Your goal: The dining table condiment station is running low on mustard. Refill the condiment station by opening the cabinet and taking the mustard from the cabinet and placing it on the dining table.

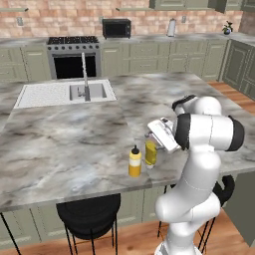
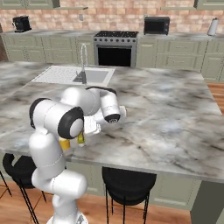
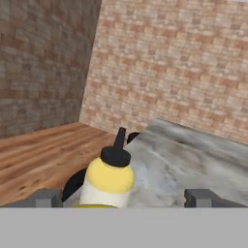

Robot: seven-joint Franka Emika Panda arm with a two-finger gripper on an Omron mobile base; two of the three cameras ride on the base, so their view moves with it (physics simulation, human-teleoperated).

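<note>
— Two fingers (image 3: 48,197) stand wide apart, the claw (image 1: 151,135) gripping nothing. Where's the mustard (image 1: 151,153)?
— On the table (image 1: 74,134), upright under the claw, beside a taller bottle (image 1: 134,161).
— Then it should lift straight up, clear of both.
</note>
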